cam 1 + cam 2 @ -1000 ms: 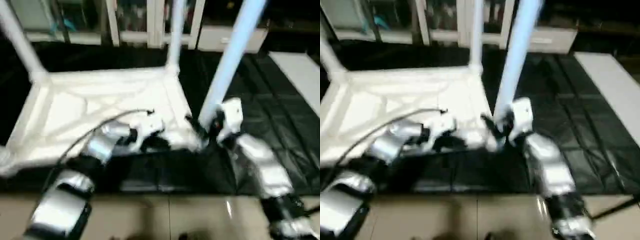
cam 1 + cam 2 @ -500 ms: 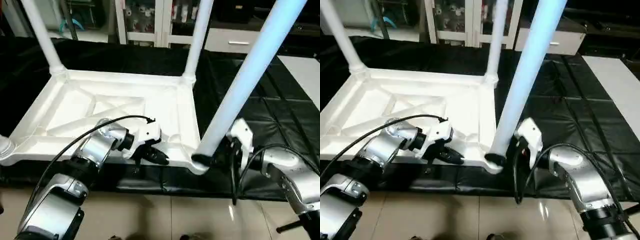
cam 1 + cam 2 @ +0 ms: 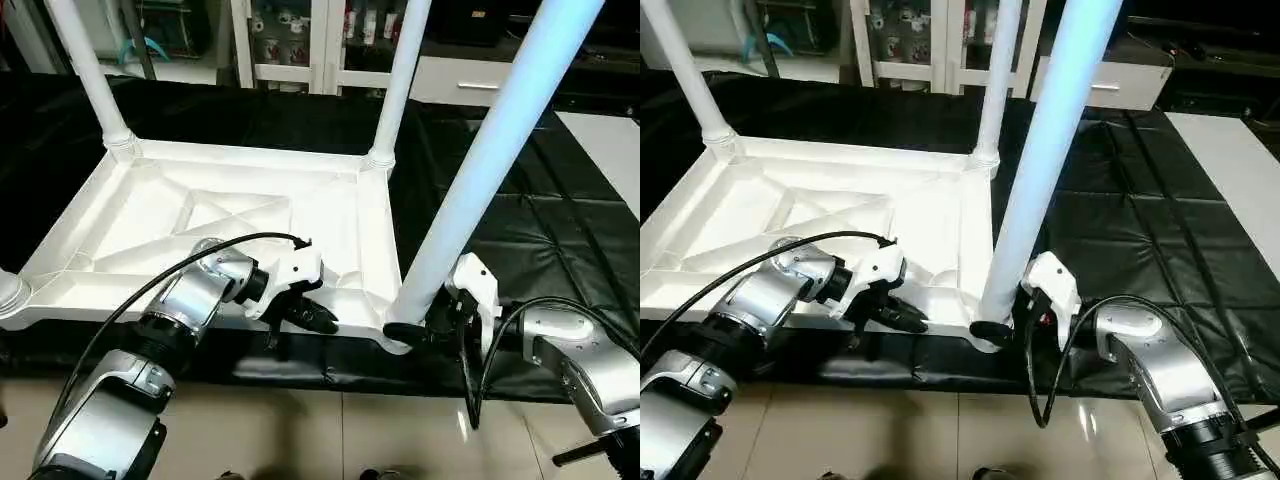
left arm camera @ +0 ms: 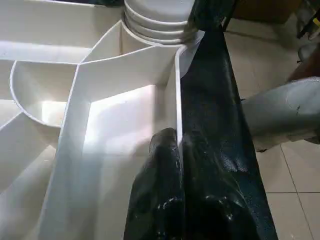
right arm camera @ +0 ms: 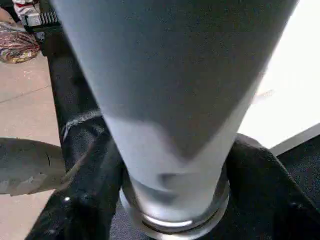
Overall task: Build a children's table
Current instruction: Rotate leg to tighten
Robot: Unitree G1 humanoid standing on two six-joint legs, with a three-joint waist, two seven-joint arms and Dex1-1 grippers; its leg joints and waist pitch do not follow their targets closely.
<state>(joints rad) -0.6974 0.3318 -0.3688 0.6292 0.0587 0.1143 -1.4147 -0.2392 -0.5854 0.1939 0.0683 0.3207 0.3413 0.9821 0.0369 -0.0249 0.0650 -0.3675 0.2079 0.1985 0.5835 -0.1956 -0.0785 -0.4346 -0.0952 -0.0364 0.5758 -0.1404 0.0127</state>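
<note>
The table top (image 3: 230,230) is laid upside down on a black mat (image 3: 520,230), its ribbed underside turned upward and its near edge close to the mat's front border. Three legs are seen standing in corner sockets: one at the far left (image 3: 85,70), one at the far right (image 3: 400,75), and a third, the nearest and largest in the picture, at the near right corner (image 3: 490,150), leaning slightly to the right as it rises.

The left forearm (image 3: 185,305) is stretched forward and to the right over the near rim, a black cable arching above it. The left gripper (image 3: 318,320) is held at the near edge of the top; in the left wrist view its fingers (image 4: 165,200) are pressed together on the thin upright rim wall, one on each side of it.

The right forearm (image 3: 575,350) is brought in from the right, low over the mat, with the wrist bent toward the near right corner. The right gripper (image 3: 415,328) is placed at the foot of the nearest leg; in the right wrist view its black fingers (image 5: 260,195) are seen on either side of the leg's base, close against it.

A tiled floor (image 3: 330,430) is seen in front of the mat. White-framed cabinets (image 3: 290,40) are lined along the back of the room.
</note>
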